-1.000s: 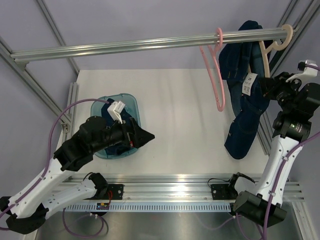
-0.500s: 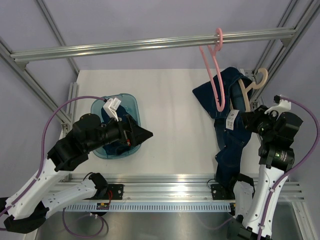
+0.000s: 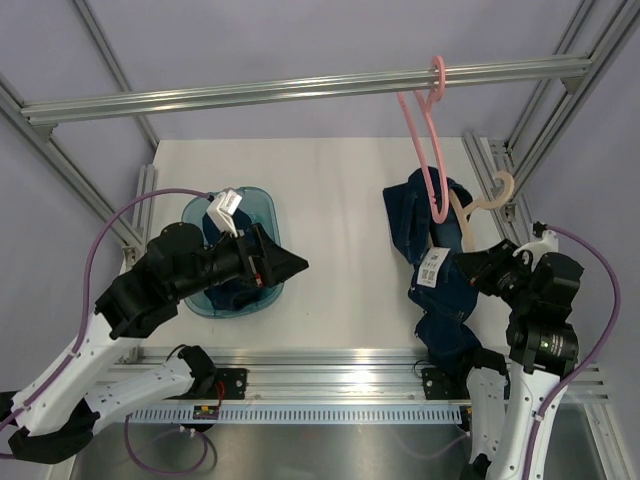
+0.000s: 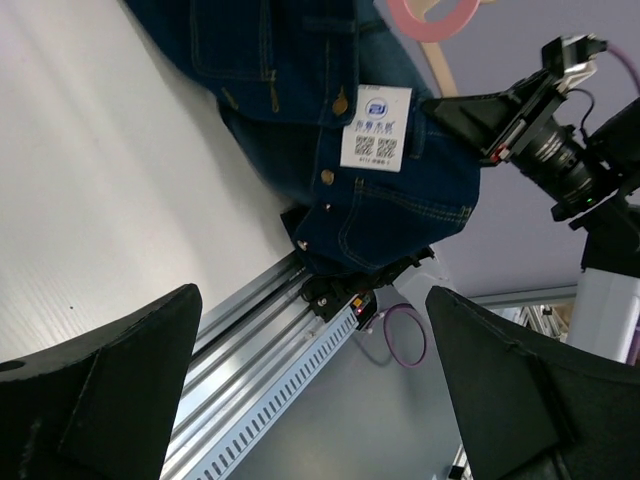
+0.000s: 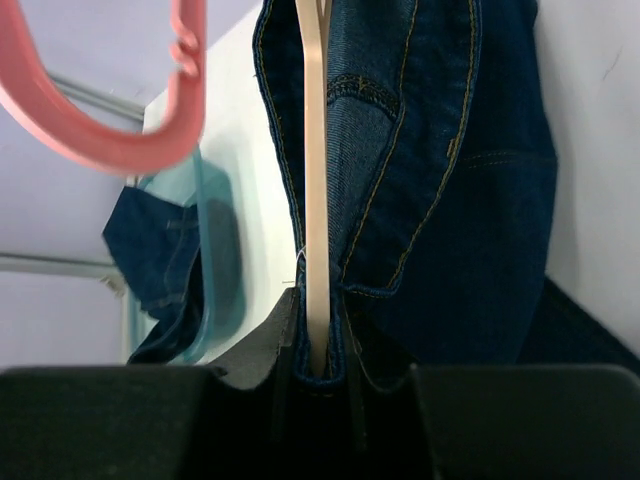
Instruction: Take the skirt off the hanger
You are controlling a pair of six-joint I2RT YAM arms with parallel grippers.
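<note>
The dark denim skirt [image 3: 432, 262] with a white tag hangs on a beige hanger [image 3: 488, 197], off the rail and low over the table's right side. My right gripper [image 3: 478, 266] is shut on the hanger's arm [image 5: 312, 200] and the skirt's waistband [image 5: 450, 150], pinched together between the fingers [image 5: 318, 365]. My left gripper [image 3: 290, 265] is open and empty, left of the skirt and pointing at it. In the left wrist view the skirt [image 4: 300, 80] and its tag [image 4: 377, 127] lie ahead, beyond the wide-apart fingertips [image 4: 100, 400].
A pink empty hanger [image 3: 428, 140] hangs on the metal rail [image 3: 300, 88], just above the skirt. A blue tub [image 3: 262, 205] holding denim clothes sits under my left arm. Aluminium rails [image 3: 350, 365] run along the table's near edge.
My right arm has lifted the beige hanger with the skirt off the rail and brought it down and left toward the table. The left arm has barely moved.
</note>
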